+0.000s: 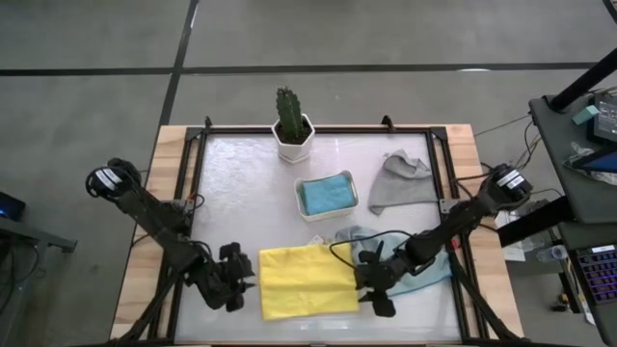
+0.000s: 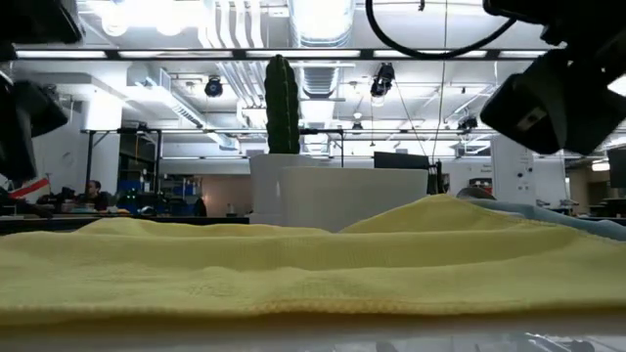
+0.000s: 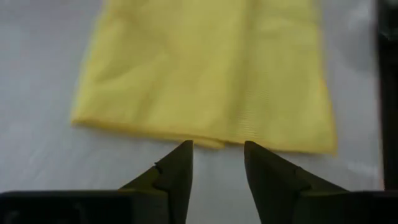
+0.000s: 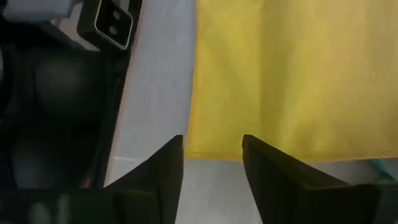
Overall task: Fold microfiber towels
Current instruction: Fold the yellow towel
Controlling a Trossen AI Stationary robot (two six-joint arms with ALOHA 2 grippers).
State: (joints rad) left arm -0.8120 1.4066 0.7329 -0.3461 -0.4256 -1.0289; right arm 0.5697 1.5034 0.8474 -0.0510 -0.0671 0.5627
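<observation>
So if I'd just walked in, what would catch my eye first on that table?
Probably the bright yellow towel, lying flat at the table's near edge with a dark robot arm on each side. The left tool and right tool both stand open just off its edges, holding nothing. Behind it, a green cactus rises from a white pot at the far edge.

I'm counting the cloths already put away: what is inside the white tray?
The white tray holds a folded bright blue towel. It fills the tray, so whether another cloth lies beneath it cannot be seen.
</observation>
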